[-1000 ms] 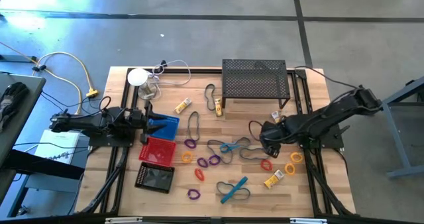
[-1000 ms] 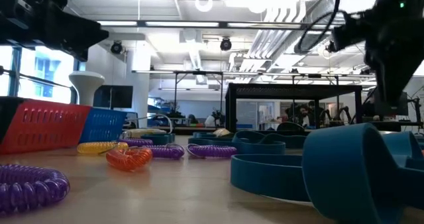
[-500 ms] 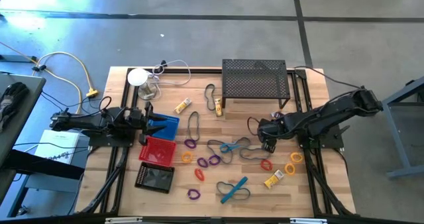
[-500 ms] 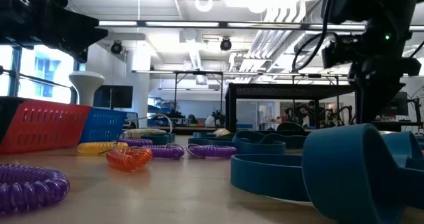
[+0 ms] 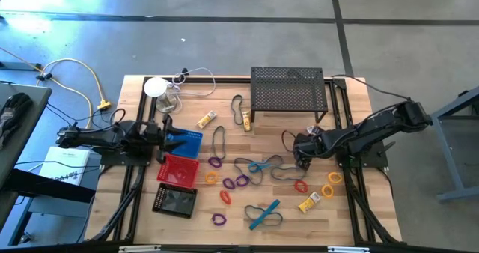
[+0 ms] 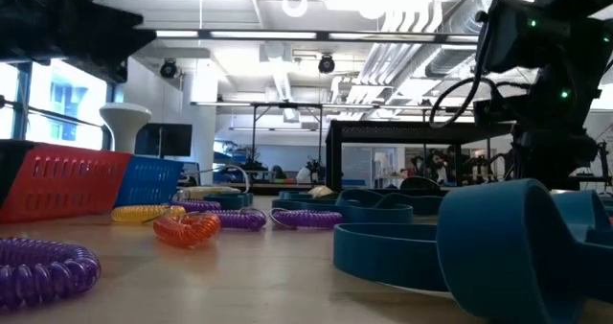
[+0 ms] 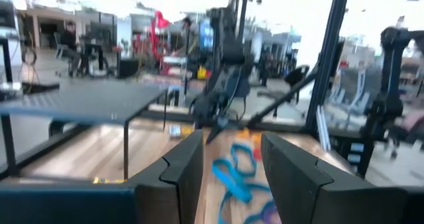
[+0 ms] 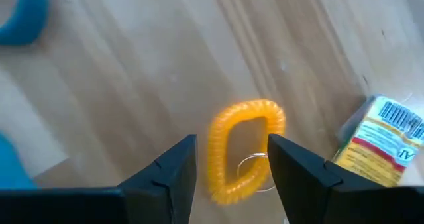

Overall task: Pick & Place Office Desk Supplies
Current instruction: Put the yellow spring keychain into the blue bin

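Observation:
Loose supplies lie across the wooden table: purple rings (image 5: pixel 215 162), orange rings (image 5: pixel 333 178), blue loops (image 5: pixel 262 165), black loops (image 5: pixel 219 138) and yellow-and-white tubes (image 5: pixel 309 203). My right gripper (image 5: pixel 301 156) hangs over the table's right middle, pointing down, and is open. In its wrist view (image 8: pixel 232 141) an orange coil ring (image 8: pixel 246 111) with a small metal ring lies between the two fingers. One side of it is hidden behind a finger, and a tube (image 8: pixel 381 141) lies beside it. My left gripper (image 5: pixel 166 138) is open and waits over the blue basket (image 5: pixel 187 141). My right gripper comes at the orange coil ring (image 8: pixel 222 154) from above, one finger on either side of it. Whether the fingers touch it I cannot tell. The ring lies flat, at the level of the wood.
A black mesh shelf (image 5: pixel 288 92) stands at the far edge, just beyond my right gripper. A red basket (image 5: pixel 178 169) and a black tray (image 5: pixel 174 200) sit on the left, below the blue basket. A white round device with a cable (image 5: pixel 156 87) is at the far left.
My right gripper has crept a little toward the table's far edge, away from the red-orange ring and toward the mesh shelf. Nothing on the table has shifted.

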